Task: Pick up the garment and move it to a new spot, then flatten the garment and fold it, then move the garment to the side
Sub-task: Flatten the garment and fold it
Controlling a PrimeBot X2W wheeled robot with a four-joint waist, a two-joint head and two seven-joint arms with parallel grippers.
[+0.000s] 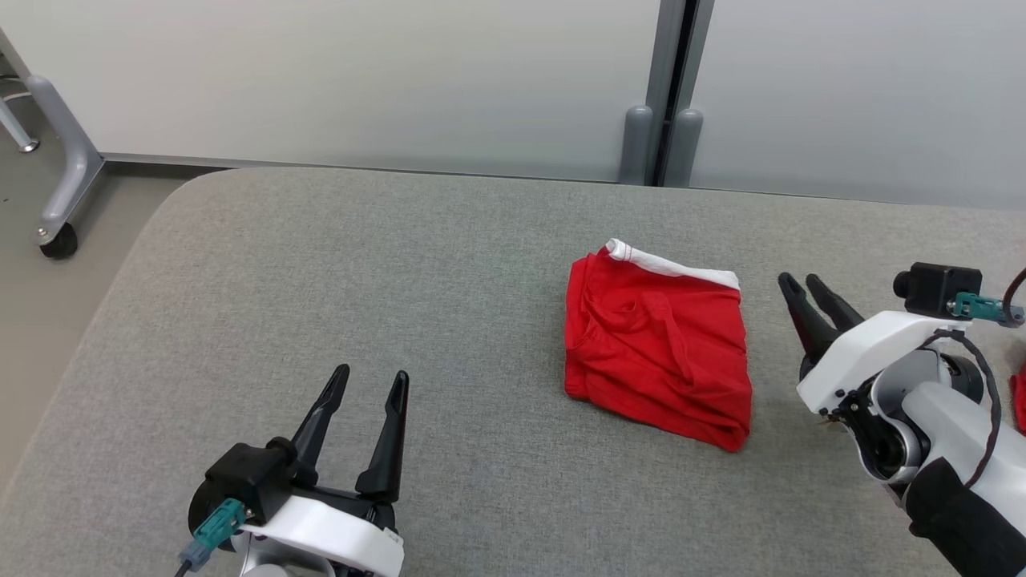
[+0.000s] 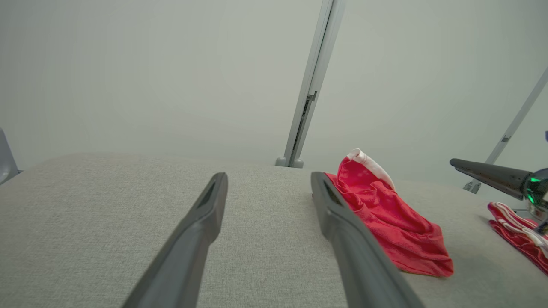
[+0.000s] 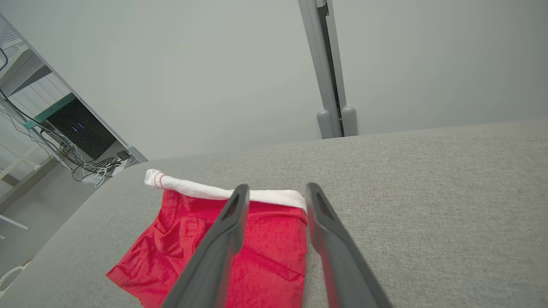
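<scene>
I see the red shorts folded into a compact, roughly square bundle, lying flat on the grey surface, right of centre. Their white waistband runs along the far edge, its left end curled into a small roll. The red cloth is creased, with soft wrinkles across the top layer and a rounded fold at the near right corner

We are seeing the garment lying on the table right of centre, just left of the right gripper.
</scene>
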